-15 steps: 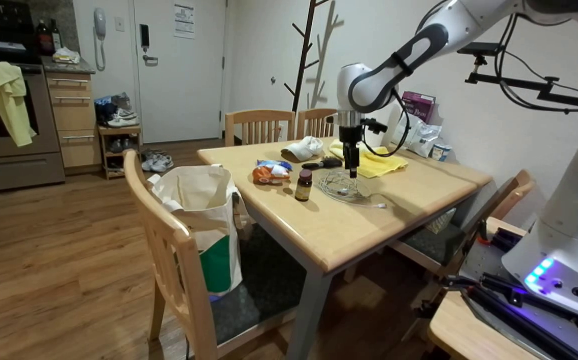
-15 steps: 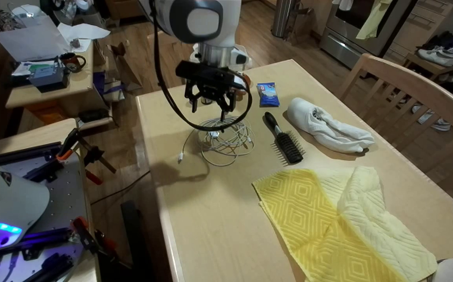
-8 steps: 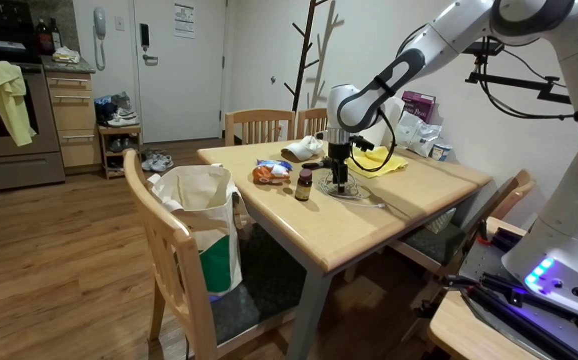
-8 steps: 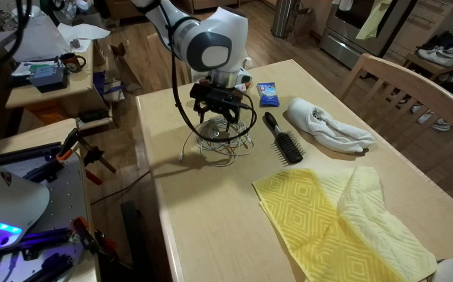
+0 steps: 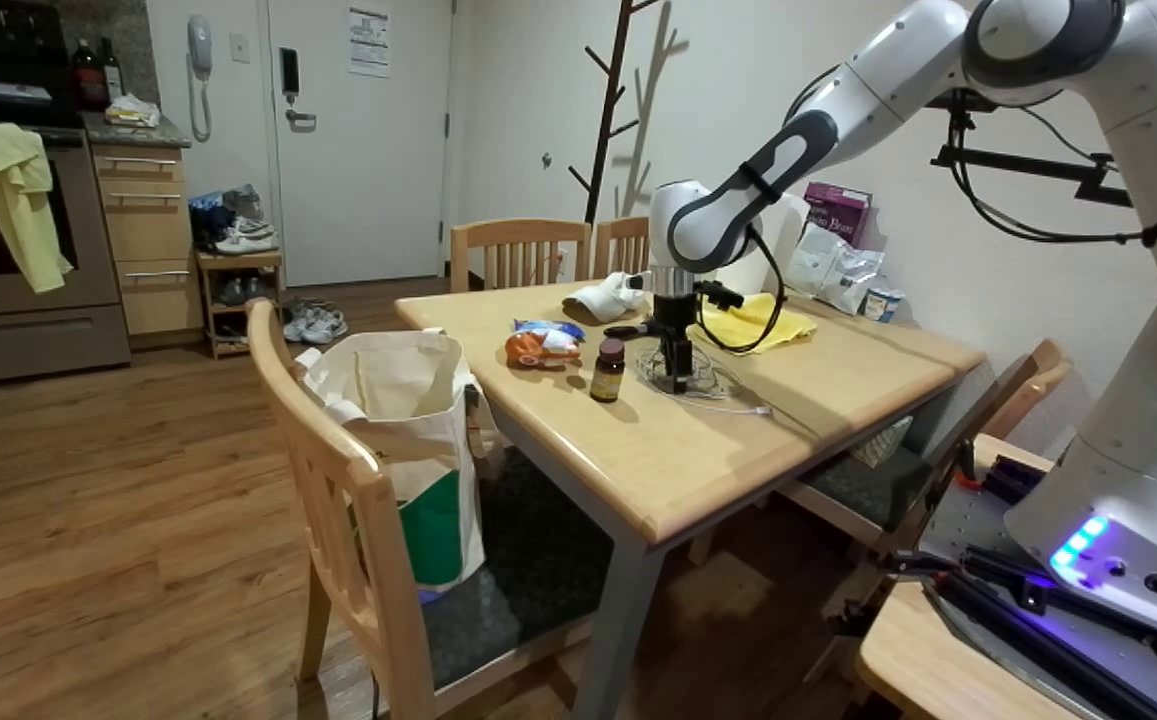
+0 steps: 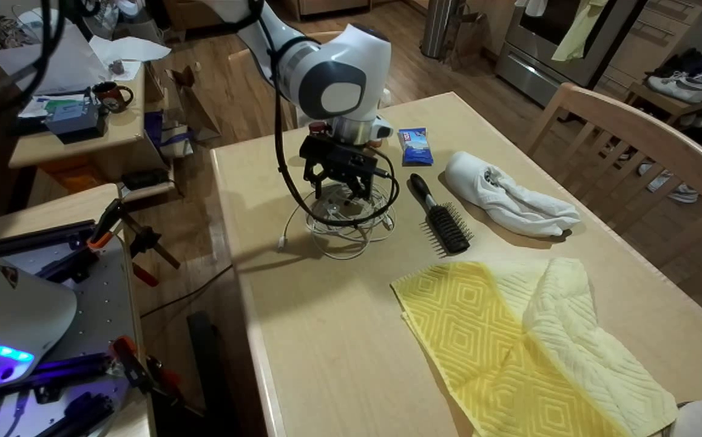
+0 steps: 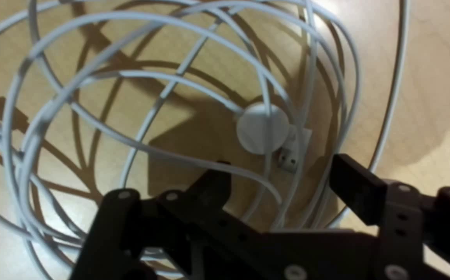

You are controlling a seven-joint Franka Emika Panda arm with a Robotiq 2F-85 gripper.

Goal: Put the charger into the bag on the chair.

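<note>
Now the gripper (image 7: 281, 173) is lower than where it hung a second ago, and its fingers (image 7: 359, 190) reach in among the loops of cord (image 7: 123, 15); the cord itself has hardly stirred. For the task, that looks like the reach giving way to the grasp, with the lift and the trip to the bag (image 5: 428, 445) all to come. The charger (image 7: 262, 136) lies on the table (image 5: 638, 470), under and around the gripper. The fingers stand wide apart with cord running between them, and nothing looks pinched. The wrist view alone shows clearly a round white disc (image 7: 252, 130) and a small block (image 7: 288, 160) just past the gap between the fingers, and one strand (image 7: 186, 158) crossing in front of a finger; in both exterior views the gripper partly hides that tangle. Whether the fingers touch the table I cannot tell. The wrist view holds nothing of the bag, though: in an exterior view it stands on a chair (image 5: 528, 550), well apart from the gripper, past the bottle (image 5: 608, 375) near the fingers. Closing here would probably catch cord but might miss the disc.
</note>
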